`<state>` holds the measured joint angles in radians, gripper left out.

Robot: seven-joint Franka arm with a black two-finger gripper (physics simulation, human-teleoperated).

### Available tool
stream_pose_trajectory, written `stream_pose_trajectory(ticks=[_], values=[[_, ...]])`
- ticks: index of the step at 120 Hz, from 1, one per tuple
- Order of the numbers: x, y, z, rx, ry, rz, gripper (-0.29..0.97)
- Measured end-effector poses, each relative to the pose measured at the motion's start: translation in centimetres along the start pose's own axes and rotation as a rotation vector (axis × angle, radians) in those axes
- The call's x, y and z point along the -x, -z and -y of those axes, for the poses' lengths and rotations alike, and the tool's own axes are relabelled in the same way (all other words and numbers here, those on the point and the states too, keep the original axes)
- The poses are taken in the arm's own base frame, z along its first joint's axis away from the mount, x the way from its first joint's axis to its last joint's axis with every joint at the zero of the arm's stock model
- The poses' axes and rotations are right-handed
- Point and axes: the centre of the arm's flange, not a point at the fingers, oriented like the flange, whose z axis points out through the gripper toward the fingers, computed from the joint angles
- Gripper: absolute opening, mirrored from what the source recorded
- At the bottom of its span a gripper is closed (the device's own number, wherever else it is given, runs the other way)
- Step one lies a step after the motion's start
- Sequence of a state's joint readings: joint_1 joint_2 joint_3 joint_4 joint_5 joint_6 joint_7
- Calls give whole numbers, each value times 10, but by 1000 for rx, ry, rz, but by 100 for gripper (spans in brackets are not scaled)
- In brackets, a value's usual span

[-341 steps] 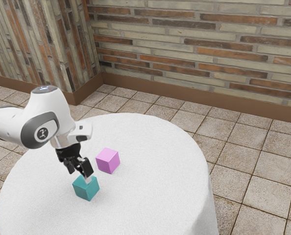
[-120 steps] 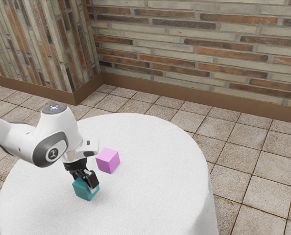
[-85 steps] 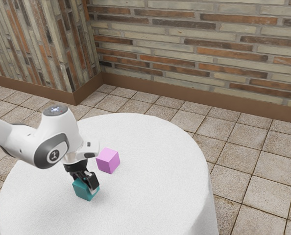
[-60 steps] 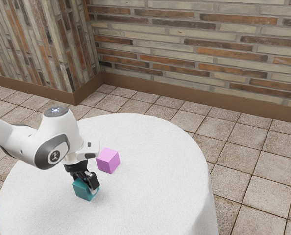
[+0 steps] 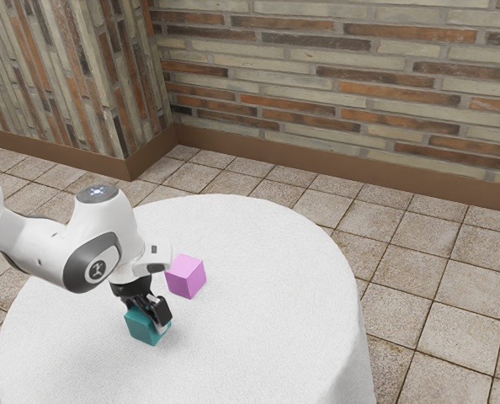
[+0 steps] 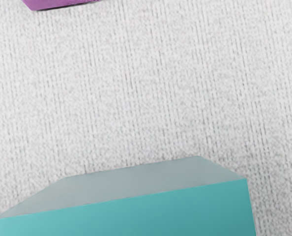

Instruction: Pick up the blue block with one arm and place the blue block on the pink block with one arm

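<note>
Since the picture of nearly three seconds before, my arm (image 5: 73, 248) had sunk lower and brought my gripper (image 5: 152, 313) from above the blue block (image 5: 145, 330) right down onto its top. Across the last second it had hardly shifted, and the block lay where it had been.

From the exterior view, the pink block (image 5: 185, 276) served as my mark. It sat on the round white table (image 5: 267, 320). The blue block stood on the same cloth, near the pink one but apart from it, toward the exterior view's left and closer to the camera. My gripper was pressed low over the blue block's upper part, on the side turned toward the pink block. Whether it was clamped on the block or merely set about it, I could not tell. The block rested flat on the table, not lifted.

From the wrist view, the blue block (image 6: 136, 206) lay large just under my hand, with its teal top face and pale side showing. The pink block (image 6: 57, 4) appeared as a purple edge beyond it, with bare white cloth between the two.
</note>
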<state>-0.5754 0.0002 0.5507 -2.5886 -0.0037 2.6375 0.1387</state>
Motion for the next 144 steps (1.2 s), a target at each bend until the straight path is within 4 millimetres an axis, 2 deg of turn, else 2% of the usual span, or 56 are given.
stream_pose_trajectory(ticks=[26,46,77,90,111,124,144], values=[[0,2,0,1,-1,-6,64],[0,3,0,2,-1,-8,45],[-2,9,0,7,-3,-22,41],[-6,20,-3,13,-11,-47,37],[-20,52,-1,26,-17,-110,35],[-43,77,8,11,-15,-144,35],[-70,95,29,-24,12,-130,35]])
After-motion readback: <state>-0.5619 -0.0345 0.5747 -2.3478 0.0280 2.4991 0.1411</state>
